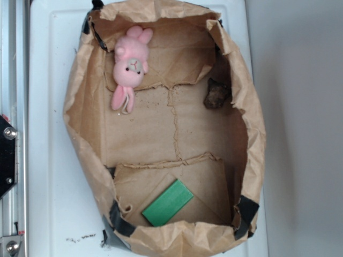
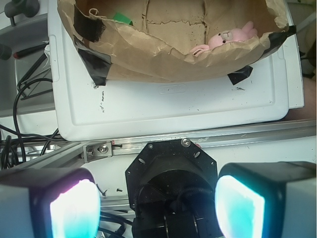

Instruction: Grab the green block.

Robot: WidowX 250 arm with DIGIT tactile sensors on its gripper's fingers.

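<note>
The green block (image 1: 168, 202) is a flat bright green slab lying tilted on the floor of a brown paper bag (image 1: 80, 118), near the bag's lower end. In the wrist view only a corner of the green block (image 2: 122, 19) shows over the bag's crumpled wall (image 2: 148, 54). My gripper (image 2: 156, 208) is open, its two glowing pads (image 2: 74, 210) wide apart with nothing between them. It hangs outside the bag, over the robot's black base (image 2: 171, 173). The gripper does not appear in the exterior view.
A pink plush bunny (image 1: 130, 64) lies at the bag's upper left, with the bunny (image 2: 230, 35) visible from the wrist too. A dark brown lump (image 1: 216, 95) sits by the right wall. The bag stands on a white tray (image 1: 48, 134). A metal rail (image 2: 208, 139) and cables (image 2: 29, 99) lie near the base.
</note>
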